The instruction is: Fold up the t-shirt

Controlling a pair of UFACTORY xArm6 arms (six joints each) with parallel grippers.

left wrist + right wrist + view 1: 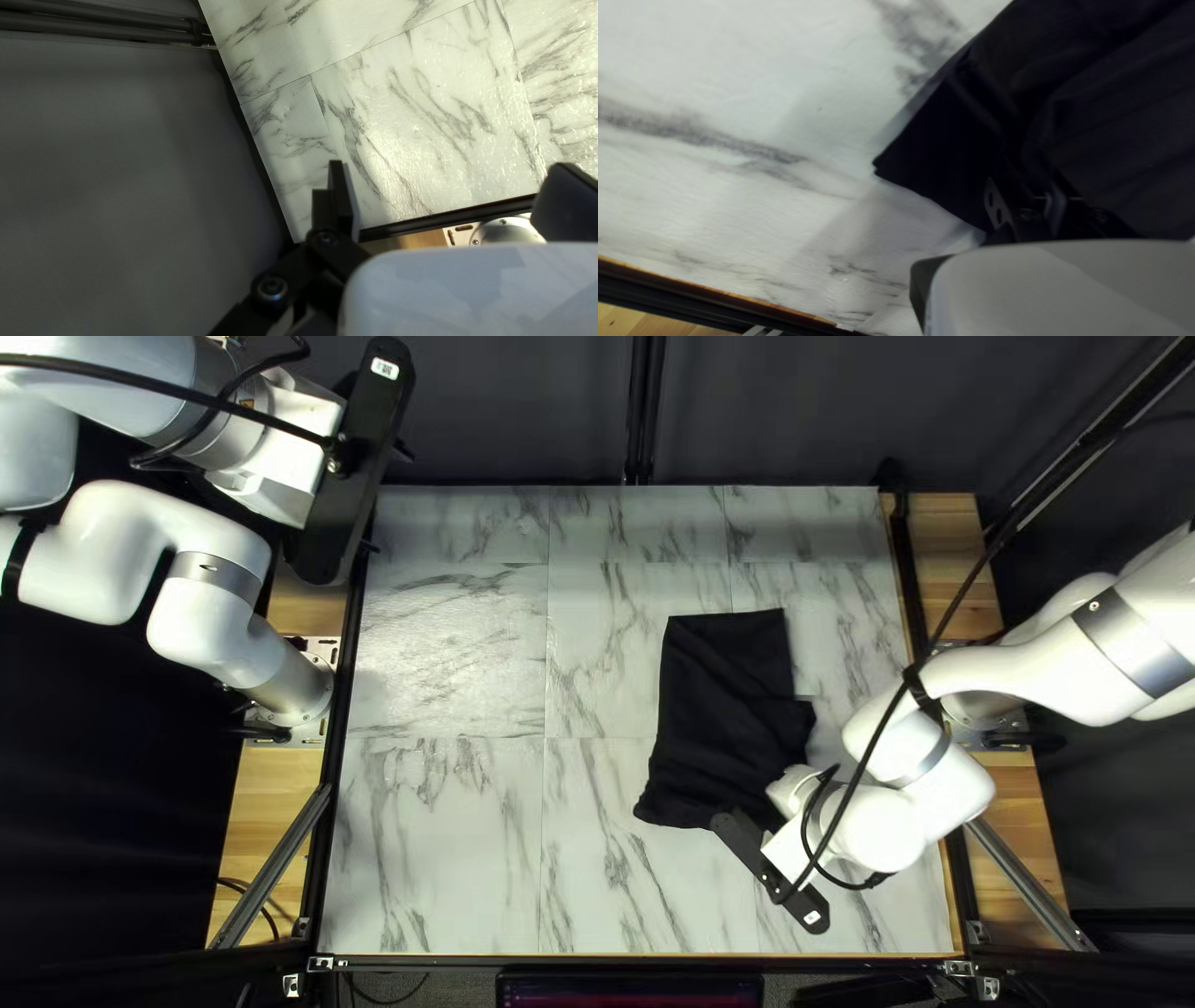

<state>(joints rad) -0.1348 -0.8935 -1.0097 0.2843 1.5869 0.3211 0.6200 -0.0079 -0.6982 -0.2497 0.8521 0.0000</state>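
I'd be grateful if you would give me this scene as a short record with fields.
garment: black t-shirt
garment_state: creased, apparently partly folded
garment_place: right of centre in the top left view
surface: marble-patterned table
left_arm: raised, its end by the table's far left corner
right_arm: reaching low over the shirt's near right corner
backdrop: dark curtain

Grey-veined white flat table (pixel 430 137) looks smooth, glossy ahead of the fingers of left gripper (pixel 387 499). Dark grey hanging curtain (pixel 124 155) beside them is matt cloth. Black folded t-shirt (pixel 728 709), well apart, is matt cloth. Near them, brown flat plank (pixel 422 240) is wood; round silver base (pixel 511 233), shiny metal.
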